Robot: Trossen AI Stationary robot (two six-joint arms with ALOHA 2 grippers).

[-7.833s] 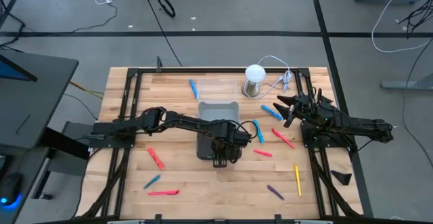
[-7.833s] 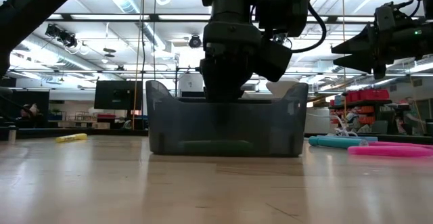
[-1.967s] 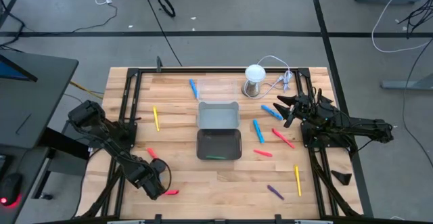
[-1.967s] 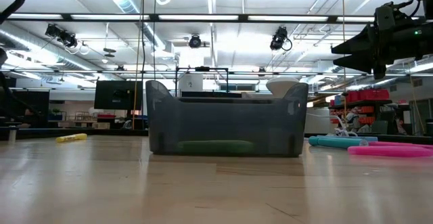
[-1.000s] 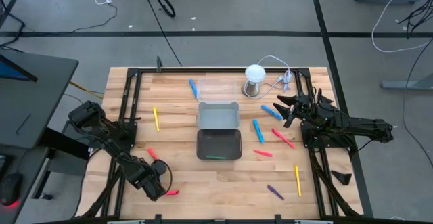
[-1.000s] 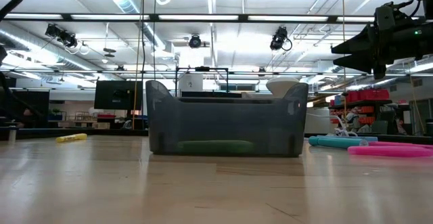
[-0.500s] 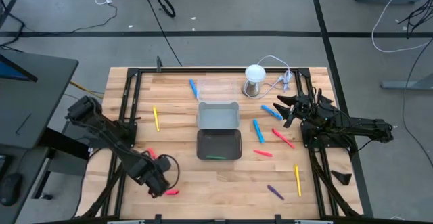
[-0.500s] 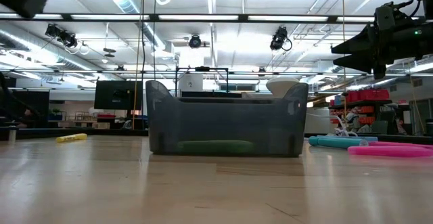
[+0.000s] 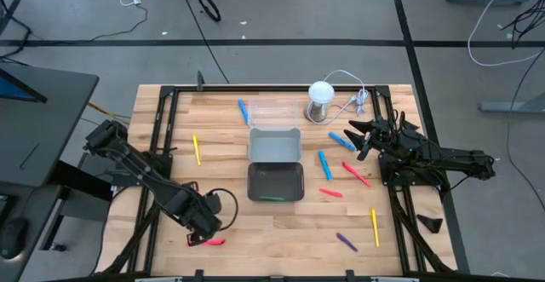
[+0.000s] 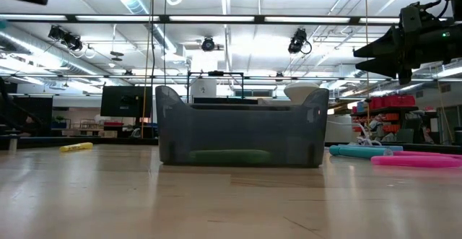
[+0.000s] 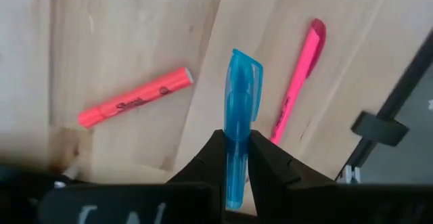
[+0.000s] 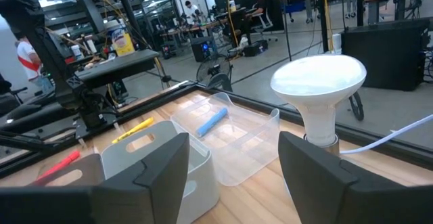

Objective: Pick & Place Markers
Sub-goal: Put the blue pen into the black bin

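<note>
My left gripper [image 9: 204,218] hangs over the table's near left part, shut on a light blue marker [image 11: 242,95]. Under it a red-orange marker [image 11: 132,105] and a pink marker [image 11: 298,82] lie flat on the wood. The dark grey bin [image 9: 275,182] in the middle holds a green marker [image 9: 272,198]. More markers lie to its right: blue [image 9: 324,164], red [image 9: 330,192], yellow [image 9: 373,227], purple [image 9: 346,241]. My right gripper [image 9: 358,141] waits open at the right, pointing level. My left gripper pinches the blue marker between its two fingers on the barrel [image 11: 235,149], away from the clipped cap end [image 11: 245,65]. The fingers come from above, pointing down, and lie across the marker. The marker is lifted clear of the table.
A lighter grey tray [image 9: 275,146] stands just beyond the bin. A clear tray [image 12: 237,139] with a blue marker [image 12: 213,122] sits farther back. The white-domed cylinder [image 9: 319,99] with its cable stands at the far right. A yellow marker [image 9: 197,149] lies at the left.
My left gripper has risen and gone toward the table's left, away from the dark bin, and its wrist has rolled. It has shut.
</note>
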